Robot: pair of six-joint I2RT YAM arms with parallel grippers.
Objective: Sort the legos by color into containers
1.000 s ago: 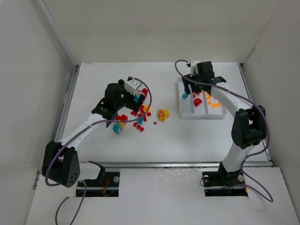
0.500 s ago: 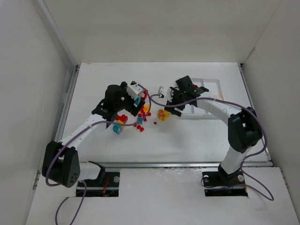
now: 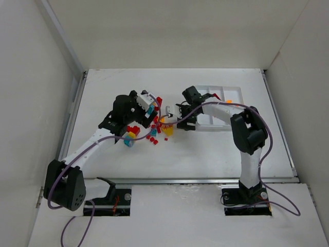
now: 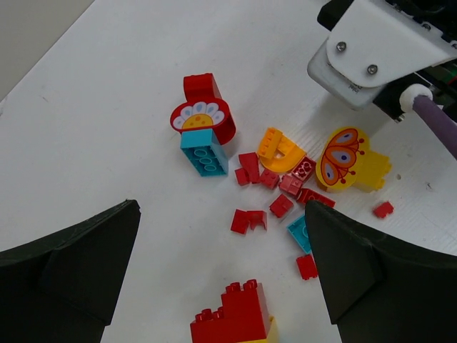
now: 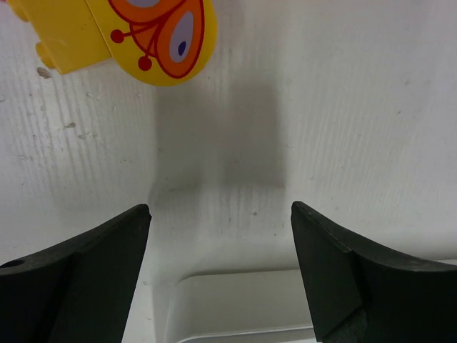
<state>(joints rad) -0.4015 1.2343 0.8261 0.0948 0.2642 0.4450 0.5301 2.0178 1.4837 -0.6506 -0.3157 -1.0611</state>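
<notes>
The legos (image 3: 153, 129) lie scattered at mid-table: small red bits (image 4: 248, 220), a teal brick (image 4: 205, 153), a red flower piece (image 4: 203, 114), an orange arch (image 4: 280, 150), a yellow butterfly piece (image 4: 350, 158) and a red stepped brick (image 4: 235, 318). My left gripper (image 4: 221, 214) hangs open above the small red bits, holding nothing. My right gripper (image 5: 220, 211) is open and empty over bare table, between the butterfly piece (image 5: 143, 36) and a corner of the white tray (image 5: 235, 307). The containers, that tray's compartments (image 3: 221, 88), are partly hidden by my right arm.
White walls enclose the table on the left, back and right. A metal rail (image 3: 72, 118) runs along the left edge. My two grippers (image 3: 138, 119) (image 3: 181, 122) work close together over the pile, the right one's white housing (image 4: 378, 43) near the butterfly piece.
My right gripper has swung left from above the tray to the table beside the butterfly piece and opened wider. The left gripper has shifted only slightly.
</notes>
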